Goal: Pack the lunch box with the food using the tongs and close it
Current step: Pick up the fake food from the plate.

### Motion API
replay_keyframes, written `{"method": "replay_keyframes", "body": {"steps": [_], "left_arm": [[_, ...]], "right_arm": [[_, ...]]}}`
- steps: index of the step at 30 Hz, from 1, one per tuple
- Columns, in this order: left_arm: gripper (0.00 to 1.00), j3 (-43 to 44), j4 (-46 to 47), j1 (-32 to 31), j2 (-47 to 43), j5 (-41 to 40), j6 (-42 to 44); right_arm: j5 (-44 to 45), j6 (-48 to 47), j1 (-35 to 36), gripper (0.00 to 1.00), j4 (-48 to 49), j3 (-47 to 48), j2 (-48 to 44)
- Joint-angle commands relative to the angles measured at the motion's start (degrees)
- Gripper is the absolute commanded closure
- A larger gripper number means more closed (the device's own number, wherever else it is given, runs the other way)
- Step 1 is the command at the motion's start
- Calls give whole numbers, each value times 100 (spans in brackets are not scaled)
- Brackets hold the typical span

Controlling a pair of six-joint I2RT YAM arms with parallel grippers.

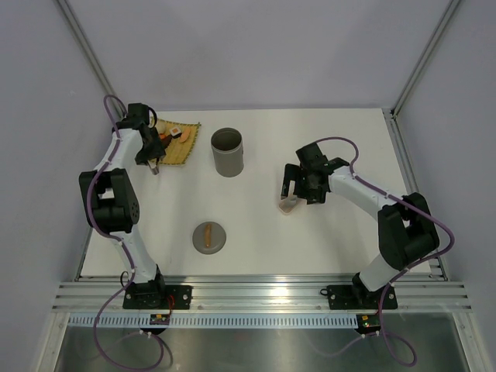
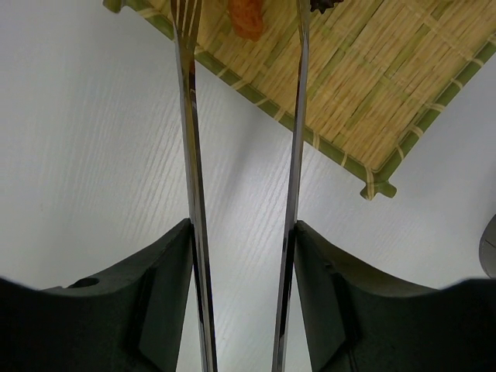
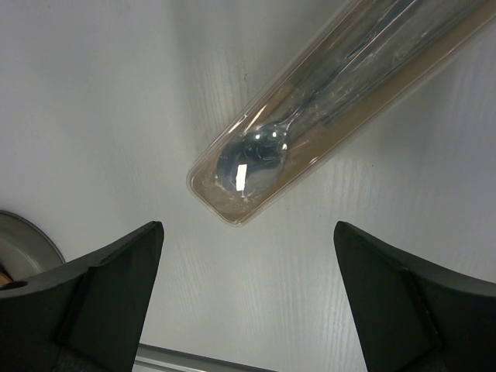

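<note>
Pinching slim, springy, likely slippery tongs [image 2: 191,155] mid-arm in left claw [image 2: 242,229], with right claw [image 3: 248,232] spread wide, near soft-looking food [image 2: 246,19].

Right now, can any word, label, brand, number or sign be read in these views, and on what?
None can be read.
The lunch box, its lid, the tongs, the mat and the clear cutlery case bear no lettering.
Small coloured tags at the arm bases: too small to read.
</note>
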Motion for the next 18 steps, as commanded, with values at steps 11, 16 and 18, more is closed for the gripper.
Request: {"method": "replay_keyframes", "body": {"steps": [11, 16, 18], "left_arm": [[73, 326, 97, 77, 3, 214, -67], [83, 212, 79, 68, -551, 416, -146], [85, 159, 70, 68, -735, 539, -129]], "right_arm": [[-87, 11, 59, 1, 31, 360, 291], [-193, 20, 59, 1, 57, 474, 371], [-175, -7, 59, 1, 58, 483, 345]]}}
